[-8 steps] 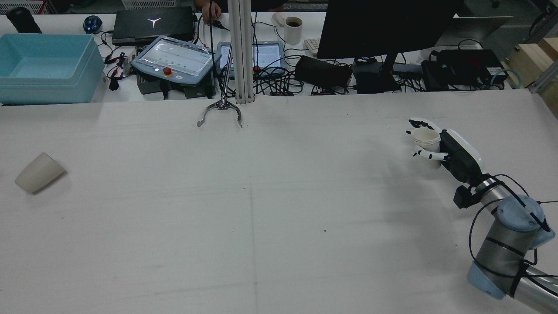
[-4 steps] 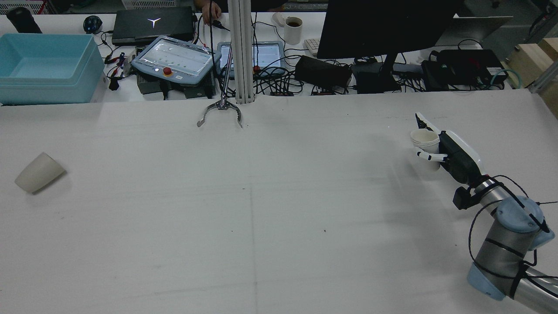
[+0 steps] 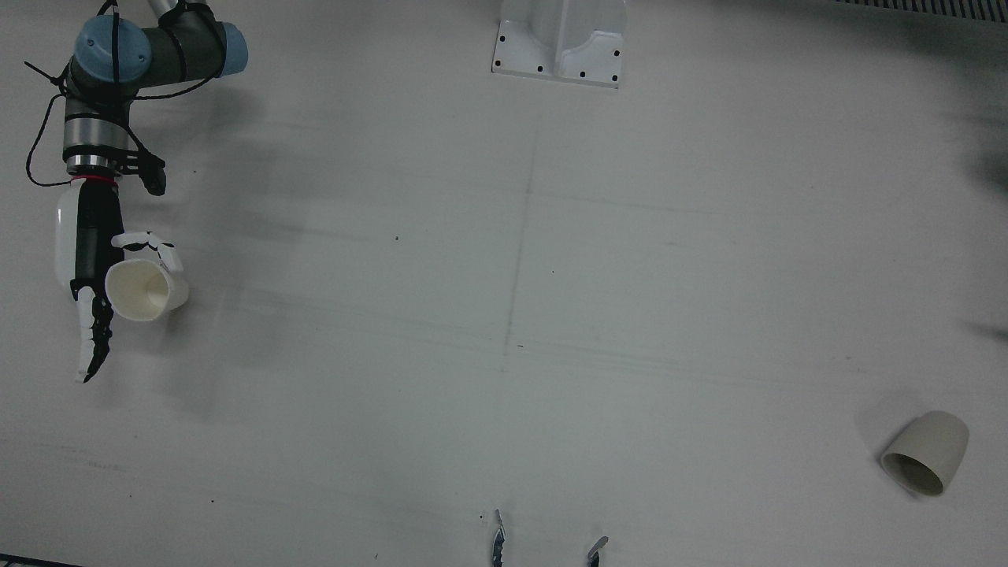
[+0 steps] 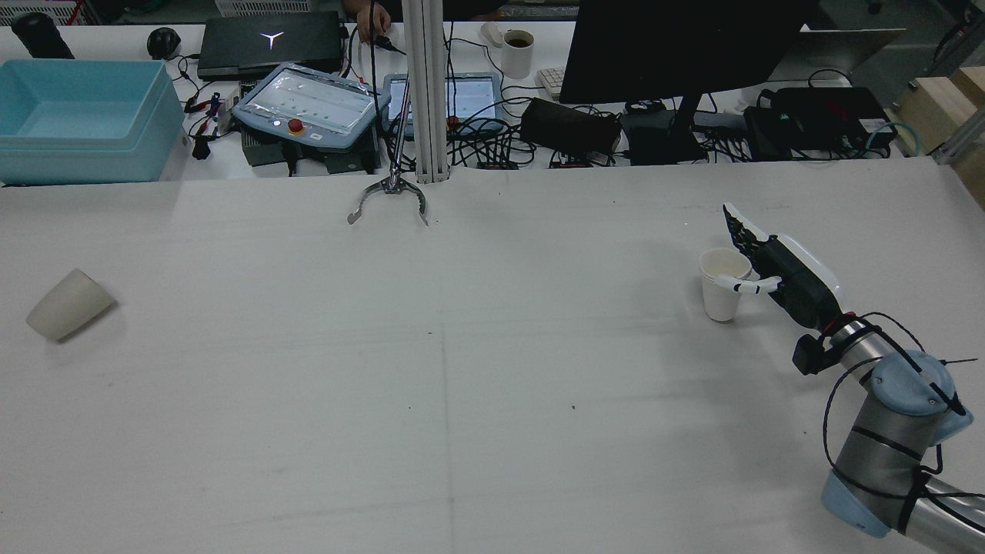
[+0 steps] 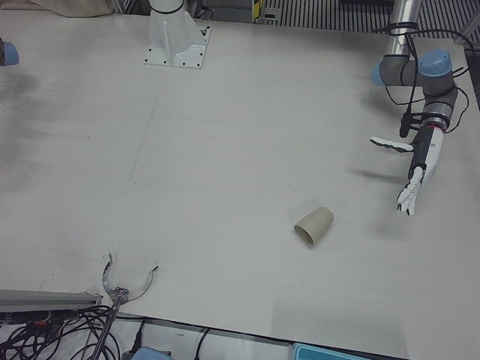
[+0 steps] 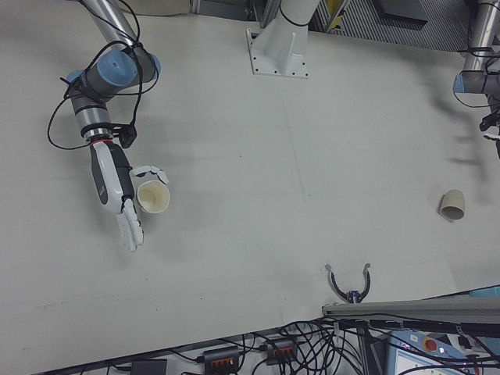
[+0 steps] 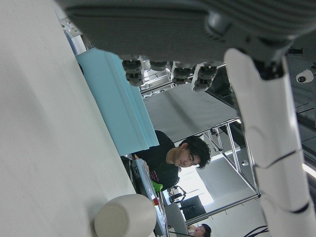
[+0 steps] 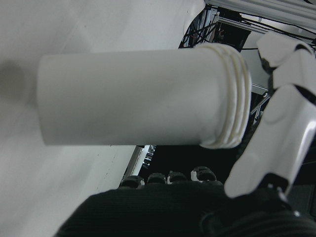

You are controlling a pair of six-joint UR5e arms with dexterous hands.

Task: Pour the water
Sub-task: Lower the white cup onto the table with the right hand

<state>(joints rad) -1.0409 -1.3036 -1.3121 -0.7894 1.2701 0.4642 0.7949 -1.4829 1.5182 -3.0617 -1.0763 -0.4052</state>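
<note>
Right hand point(image 4: 777, 265), fingers splayed, stands beside an upright white paper cup point(image 4: 723, 285) on the desk point(image 4: 462, 369), one finger seemingly touching its rim. Left hand point(image 5: 416, 169) hovers empty, spread, near the toppled beige cup point(image 5: 315, 225). Righting that cup should precede pouring.

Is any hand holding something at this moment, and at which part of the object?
The right hand has its fingers extended beside the upright white paper cup, one finger hooked at the rim; a real hold cannot be told. The left hand holds nothing.
</note>
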